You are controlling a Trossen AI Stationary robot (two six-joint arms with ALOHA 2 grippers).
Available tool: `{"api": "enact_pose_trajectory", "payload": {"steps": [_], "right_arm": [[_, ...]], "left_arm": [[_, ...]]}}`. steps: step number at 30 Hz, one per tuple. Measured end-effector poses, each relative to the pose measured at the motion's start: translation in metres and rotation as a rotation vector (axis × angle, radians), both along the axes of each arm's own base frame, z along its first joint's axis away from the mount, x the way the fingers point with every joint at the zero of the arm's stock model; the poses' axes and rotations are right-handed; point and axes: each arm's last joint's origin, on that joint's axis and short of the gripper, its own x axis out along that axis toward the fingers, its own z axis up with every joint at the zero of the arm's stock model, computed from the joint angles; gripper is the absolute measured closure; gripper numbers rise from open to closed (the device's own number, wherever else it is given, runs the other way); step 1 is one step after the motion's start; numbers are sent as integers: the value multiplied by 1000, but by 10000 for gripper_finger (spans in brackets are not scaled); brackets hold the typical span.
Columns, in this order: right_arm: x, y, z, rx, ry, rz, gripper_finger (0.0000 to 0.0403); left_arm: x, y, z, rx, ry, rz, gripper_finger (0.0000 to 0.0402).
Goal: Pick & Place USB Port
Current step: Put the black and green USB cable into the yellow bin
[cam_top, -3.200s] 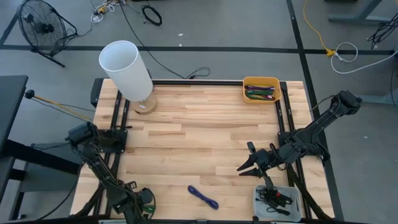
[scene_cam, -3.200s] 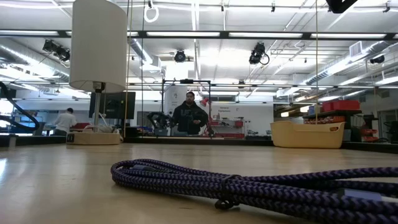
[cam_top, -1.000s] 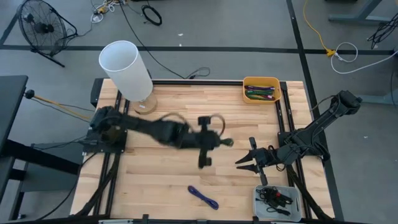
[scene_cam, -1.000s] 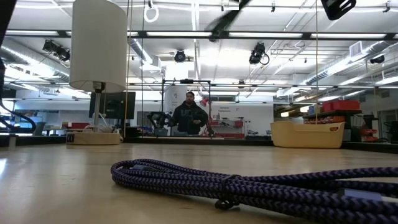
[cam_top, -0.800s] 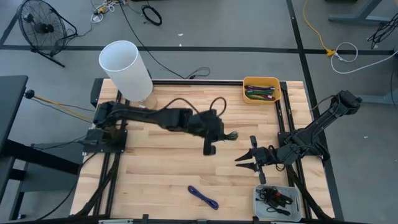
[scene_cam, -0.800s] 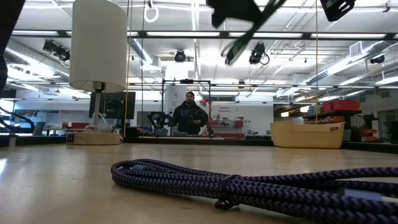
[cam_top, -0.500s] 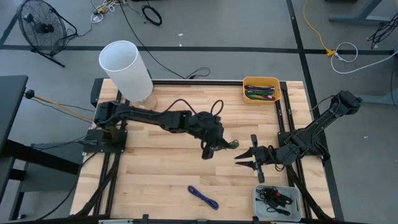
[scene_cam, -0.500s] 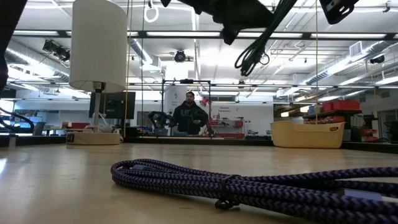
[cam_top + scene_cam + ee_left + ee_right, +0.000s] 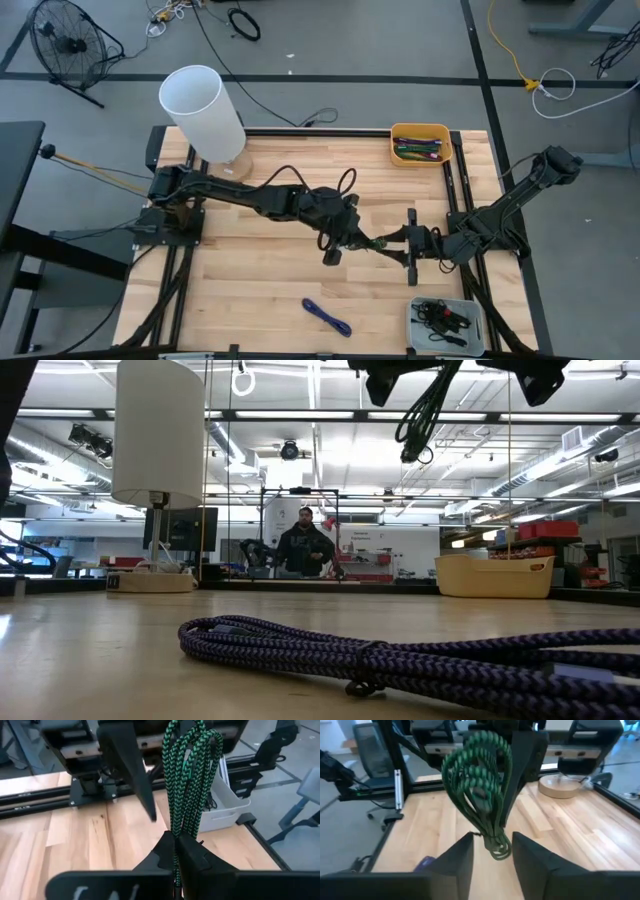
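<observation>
**Green cable held in mid-air between the two arms**

The green cable [image 9: 187, 775], a braided cord coiled into a loose bundle of loops, hangs above the middle of the table [image 9: 290, 200], clear of the wood. The left gripper [image 9: 176, 840] has its fingers clamped together on the bundle's lower end, so the loops stand out beyond the fingertips. The right gripper [image 9: 492, 842] faces it from the other side with its fingers apart, the tip of the bundle dangling just above the gap between them.

The cable looks light and floppy: loops will likely sag, swing and splay if pinched at one strand. A hold across the whole bunch, where the strands are gathered tight, seems safest. The braid should give fair friction.

A purple cable [image 9: 327, 318] lies on the table near its front edge, well apart from the arms. A grey tray [image 9: 476, 317] of dark cables sits at the front right corner, a yellow bin [image 9: 420, 131] of pens at the far right, a white lamp [image 9: 203, 110] at the far left.
</observation>
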Motion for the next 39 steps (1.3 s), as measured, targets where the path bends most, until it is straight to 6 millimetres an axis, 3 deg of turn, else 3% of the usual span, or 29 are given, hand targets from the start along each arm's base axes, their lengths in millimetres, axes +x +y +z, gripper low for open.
{"api": "enact_pose_trajectory", "payload": {"steps": [8, 16, 20, 24, 25, 39], "right_arm": [[6, -8, 2, -17, -19, -43, 196], [15, -10, 13, -43, -125, -3, 179], [21, -13, 9, -37, -114, -30, 229], [25, -15, 4, -53, -88, -43, 365], [26, -15, 3, -59, -87, -43, 380], [23, -16, 3, -64, -67, -37, 388]], "left_arm": [[0, 2, 1, 7, -6, 22, 395], [0, 2, 2, 7, -11, 22, 395], [0, 3, 1, 12, -3, 32, 395], [0, 3, 0, 13, 4, 35, 382], [0, 3, 0, 14, 5, 38, 377], [-6, 3, 0, 44, 53, 9, 354]]}}
